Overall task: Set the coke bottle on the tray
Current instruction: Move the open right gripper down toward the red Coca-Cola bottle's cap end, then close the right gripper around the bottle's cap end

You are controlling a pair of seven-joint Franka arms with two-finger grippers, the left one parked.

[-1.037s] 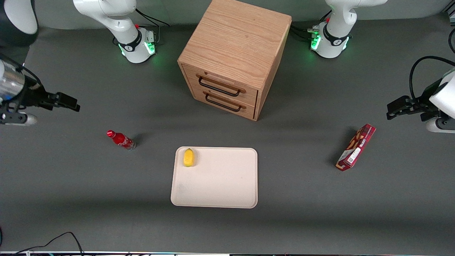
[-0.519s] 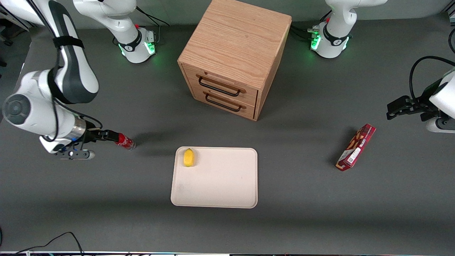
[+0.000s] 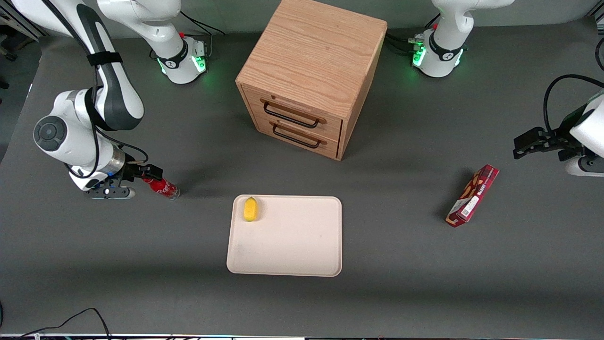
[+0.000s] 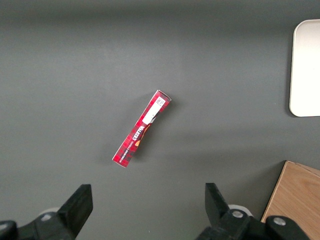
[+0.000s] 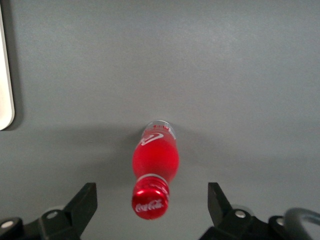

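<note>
Gripper [image 3: 150, 171]: black two-finger tool, held wide open directly above the bottle's cap.
Coke bottle [image 3: 163, 186]: small red bottle, stood upright on the grey table [image 3: 141, 264], apart from the tray.
Tray [image 3: 292, 245]: flat cream rectangle, bearing a yellow lemon [image 3: 250, 209].

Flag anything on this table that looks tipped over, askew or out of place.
The red snack box lies askew on the table toward the parked arm's end. The lemon sits in a corner of the tray. The coke bottle stands upright on the table, with the open gripper above its cap.
</note>
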